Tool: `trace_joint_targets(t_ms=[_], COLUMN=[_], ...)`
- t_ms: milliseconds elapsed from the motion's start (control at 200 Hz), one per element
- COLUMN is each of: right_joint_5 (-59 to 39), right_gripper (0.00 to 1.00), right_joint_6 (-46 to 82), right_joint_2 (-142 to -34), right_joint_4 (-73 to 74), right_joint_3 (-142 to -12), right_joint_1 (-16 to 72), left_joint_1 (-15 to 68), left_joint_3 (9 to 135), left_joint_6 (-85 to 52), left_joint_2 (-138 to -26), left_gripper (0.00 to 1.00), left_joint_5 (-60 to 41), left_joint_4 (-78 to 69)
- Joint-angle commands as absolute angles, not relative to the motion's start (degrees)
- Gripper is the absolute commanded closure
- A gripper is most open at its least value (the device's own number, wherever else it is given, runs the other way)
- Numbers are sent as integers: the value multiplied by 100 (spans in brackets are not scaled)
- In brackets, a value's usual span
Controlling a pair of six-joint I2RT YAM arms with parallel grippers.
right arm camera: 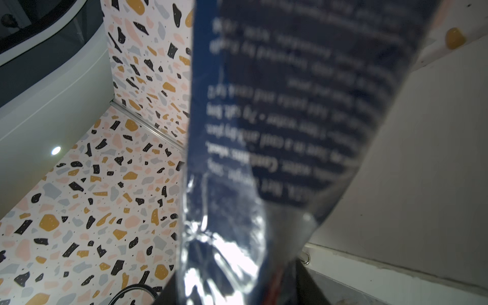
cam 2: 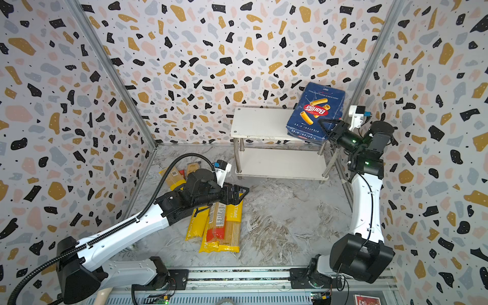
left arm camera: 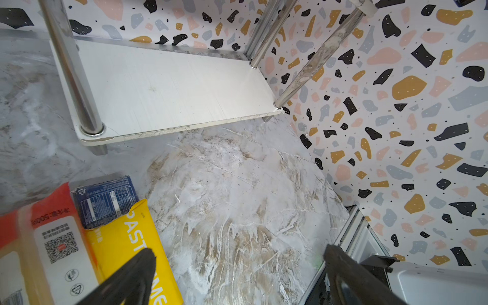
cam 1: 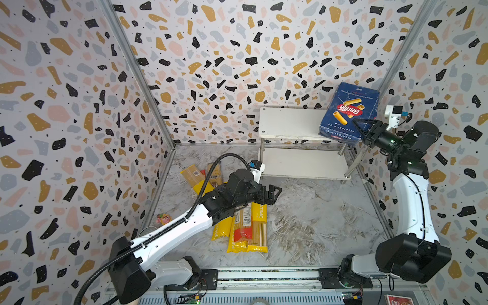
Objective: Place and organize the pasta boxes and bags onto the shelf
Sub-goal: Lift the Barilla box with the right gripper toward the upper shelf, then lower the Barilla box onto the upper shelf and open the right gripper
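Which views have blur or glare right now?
Right wrist view: the rigatoni box fills the frame, out of focus, with smeared print and glare on its near end. Left wrist view: the shelf board and marble floor are sharp. Both top views: sharp and evenly lit.

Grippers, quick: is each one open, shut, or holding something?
Left gripper: open, holding nothing.
Right gripper: shut on the wide Barilla box.

Lower shelf board (cam 1: 303, 163) lies bare — Barilla box (cam 1: 348, 111) blocks right end of top board (cam 1: 287, 122).
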State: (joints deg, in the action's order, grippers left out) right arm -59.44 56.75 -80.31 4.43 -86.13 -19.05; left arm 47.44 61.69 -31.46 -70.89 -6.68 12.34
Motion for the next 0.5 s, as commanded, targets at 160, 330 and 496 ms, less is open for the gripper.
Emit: trace_joint_targets(t_ms=[160,330,496], right_joint_5=[-5357,-5293,-5254], right_gripper=[65,64,63], right_joint_6=[5606,5462,5269], right_joint_2=[-8033,-8198,-8434], right_joint_4=[1314,990,565], right_joint_3=[-8882,-9171,-9387], right_joint_1=[-1869,-1951,-1972], left_joint_1=[4780,4780,4772], left_joint_3=[6192,6072,6023], left_joint_6=[-3103,-3094,-3094], left_joint_2=[-7069,-7031,-7064], left_gripper=[0,1,0], left_joint_5=[-708,-729,-759], left_joint_4=[800,711,629])
